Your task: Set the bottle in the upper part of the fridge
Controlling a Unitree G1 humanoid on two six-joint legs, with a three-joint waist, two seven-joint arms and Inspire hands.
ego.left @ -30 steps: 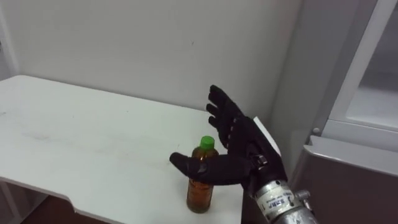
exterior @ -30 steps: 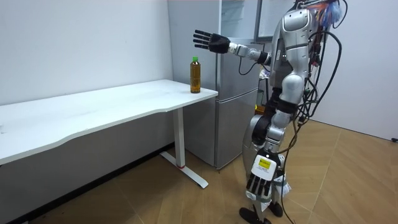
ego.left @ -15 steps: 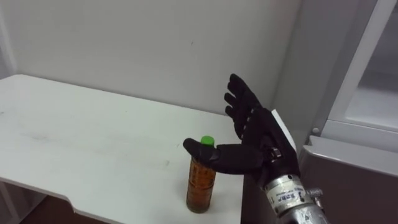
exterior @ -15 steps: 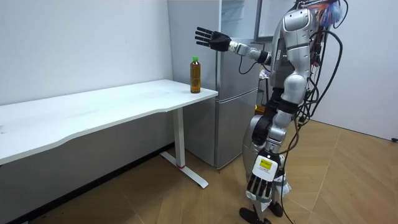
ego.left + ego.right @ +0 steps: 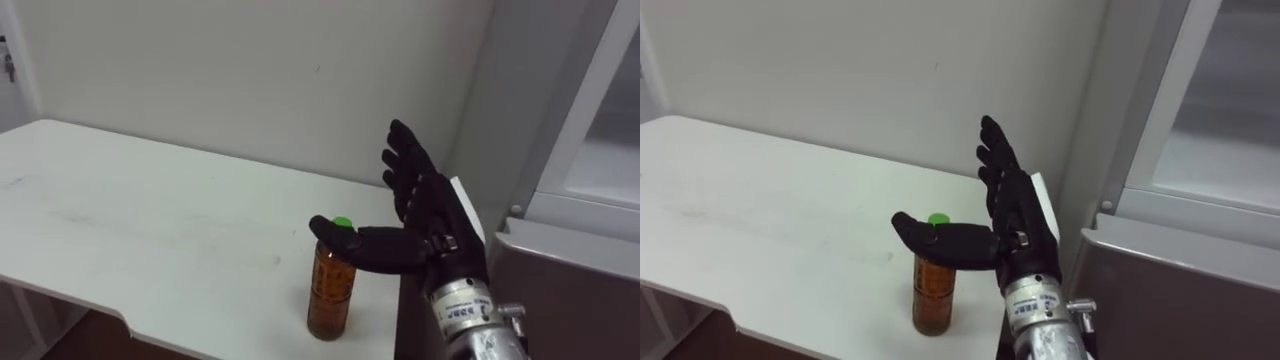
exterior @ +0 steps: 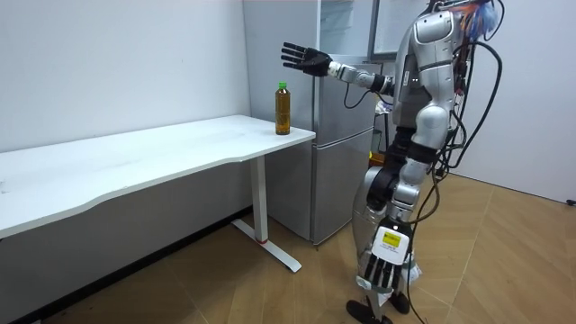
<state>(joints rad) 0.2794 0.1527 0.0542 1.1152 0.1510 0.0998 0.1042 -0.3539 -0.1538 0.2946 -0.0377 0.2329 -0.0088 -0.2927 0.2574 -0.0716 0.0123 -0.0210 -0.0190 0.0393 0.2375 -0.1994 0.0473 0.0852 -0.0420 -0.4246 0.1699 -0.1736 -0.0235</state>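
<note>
An amber bottle (image 5: 330, 291) with a green cap stands upright near the right end of the white table (image 5: 150, 230), close to its front edge. My right hand (image 5: 425, 215) is open and raised just right of the bottle, palm toward it. The thumb reaches across in front of the cap, and I cannot tell whether it touches. In the room view the right hand (image 6: 306, 59) hovers higher than the bottle (image 6: 283, 110), on the fridge side. My left hand (image 6: 378, 268) hangs at my side with relaxed fingers.
A grey fridge (image 5: 560, 290) stands right next to the table's end, with its pale upper compartment (image 5: 600, 165) above. A white wall runs behind the table. In the room view I stand on the wooden floor in front of the fridge (image 6: 346, 153).
My open right hand has drifted right and a little higher, from over the bottle toward the fridge side. The bottle has not moved.
</note>
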